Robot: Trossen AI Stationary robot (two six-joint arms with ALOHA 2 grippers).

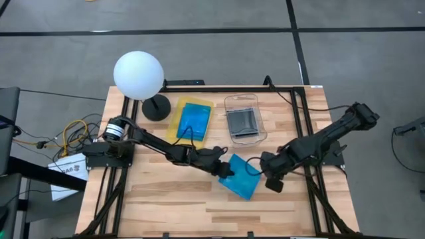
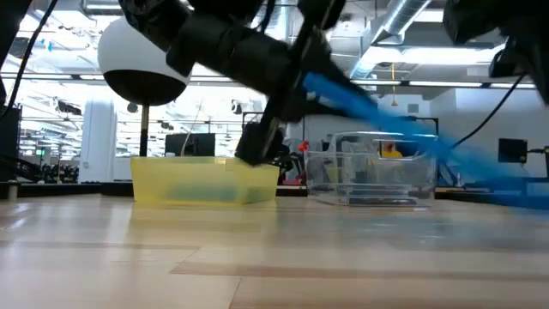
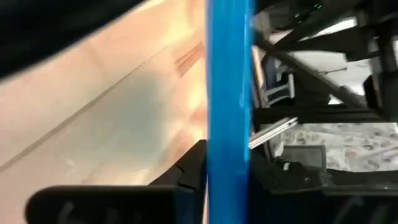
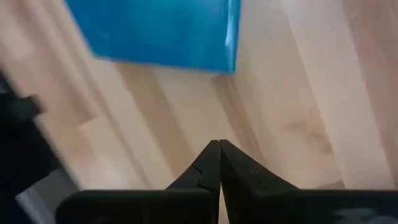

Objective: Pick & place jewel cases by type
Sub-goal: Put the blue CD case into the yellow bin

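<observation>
My left claw (image 1: 228, 171) is clamped on the edge of a bright blue, flat square plastic jewel case (image 1: 243, 176), holding it tilted off the wooden desk (image 1: 172, 206) near the middle; my right claw (image 1: 273, 184), fingers pressed together and holding nothing, hangs just beside that case's other edge; farther back a second blue case (image 1: 194, 120) lies in the flat yellow tray (image 1: 180, 111); next to it a clear rectangular plastic container (image 1: 244, 118) holds grey cases (image 1: 241, 121); a white globe lamp (image 1: 138, 75) stands at the rear corner.
</observation>
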